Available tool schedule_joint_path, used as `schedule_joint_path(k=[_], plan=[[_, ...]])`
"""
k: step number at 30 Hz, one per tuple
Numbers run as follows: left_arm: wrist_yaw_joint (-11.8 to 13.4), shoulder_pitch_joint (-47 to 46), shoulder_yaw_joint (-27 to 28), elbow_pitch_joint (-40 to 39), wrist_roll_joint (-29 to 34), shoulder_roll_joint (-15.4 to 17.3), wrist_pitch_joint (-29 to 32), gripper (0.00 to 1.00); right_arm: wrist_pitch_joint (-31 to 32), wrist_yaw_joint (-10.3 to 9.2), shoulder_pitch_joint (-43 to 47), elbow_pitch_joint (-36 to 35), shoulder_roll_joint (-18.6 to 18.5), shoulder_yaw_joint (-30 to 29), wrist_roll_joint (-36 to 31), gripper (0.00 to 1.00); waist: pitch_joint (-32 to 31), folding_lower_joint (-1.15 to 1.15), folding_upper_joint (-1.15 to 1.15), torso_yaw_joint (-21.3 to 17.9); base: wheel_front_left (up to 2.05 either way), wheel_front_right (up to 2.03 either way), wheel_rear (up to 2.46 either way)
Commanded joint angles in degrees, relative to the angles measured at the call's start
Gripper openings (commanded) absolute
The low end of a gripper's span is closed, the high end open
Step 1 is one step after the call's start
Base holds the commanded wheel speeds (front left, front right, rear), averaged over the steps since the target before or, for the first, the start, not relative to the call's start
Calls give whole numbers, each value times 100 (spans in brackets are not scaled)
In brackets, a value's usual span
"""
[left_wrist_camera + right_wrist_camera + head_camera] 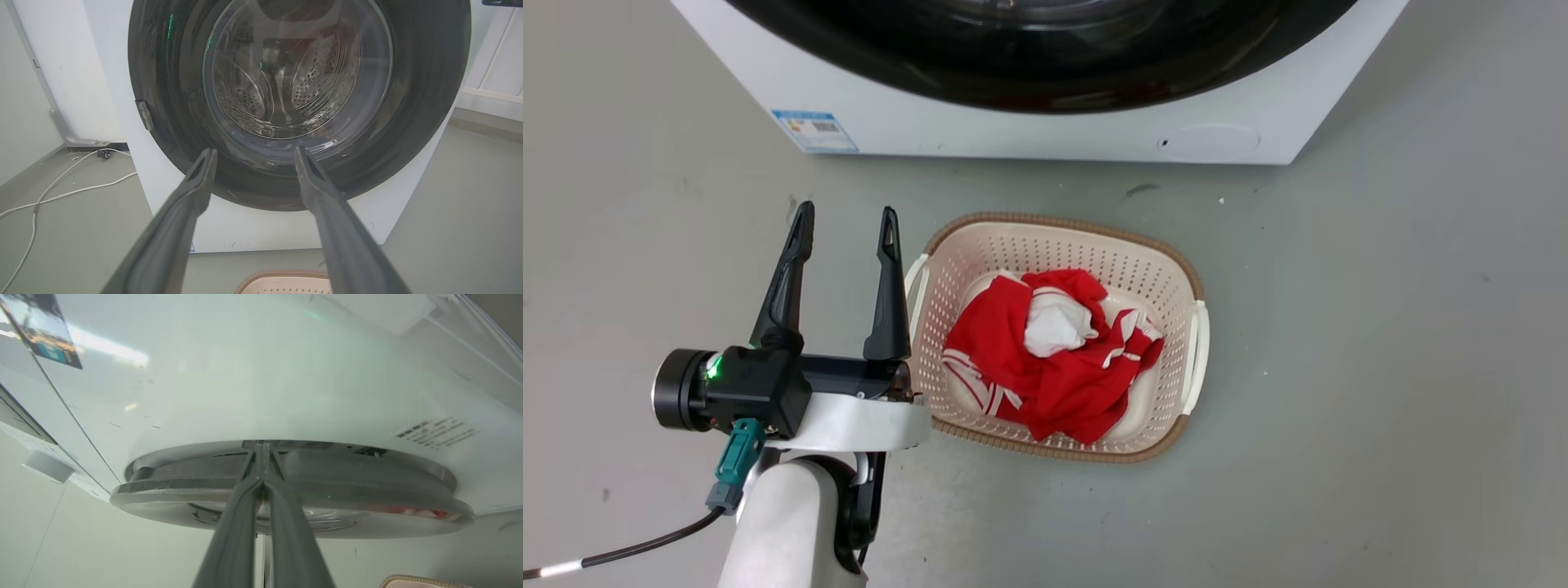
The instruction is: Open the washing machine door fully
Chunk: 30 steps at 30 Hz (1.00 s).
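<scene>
Left gripper (847,214) released, facing washing machine door (163,102). Right gripper (263,449) clenched at door rim. Blue label (814,131) unreadable.

Laundry area: washing machine (1013,131), cream basket (1054,222) of red clothes (1062,384), grey floor (1380,367).

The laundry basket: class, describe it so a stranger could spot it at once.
Start at the white washing machine atop the head view. On the grey floor before it, right of the open left pincer, sits the laundry basket: cream, perforated, brown-rimmed, holding red-and-white cloth.
</scene>
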Motion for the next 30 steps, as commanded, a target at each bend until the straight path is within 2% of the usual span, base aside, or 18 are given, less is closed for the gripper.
schedule_joint_path(k=[1, 13, 22, 30], plan=[[22, -89, -19, -25, -27, -3, -15, 100, 16, 0, -163, 81, 45, 34, -35, 0, 138, -1, 0, 75, 0, 0, 0], [130, -254, -146, -63, -90, 0, -15, 100, 129, -2, -585, 390, 153, 164, -177, 0, 474, -1, 0, 238, 0, 0, 0], [199, -273, -205, 9, -132, -2, -15, 100, 919, -1, -411, 296, 111, 152, -30, 0, 426, -1, 0, 248, 0, 0, 0], [177, -128, -200, 139, -126, -1, -15, 100, 1776, -1, 40, 119, 105, 253, 38, 0, 86, -1, 0, 145, 0, 0, 0]])
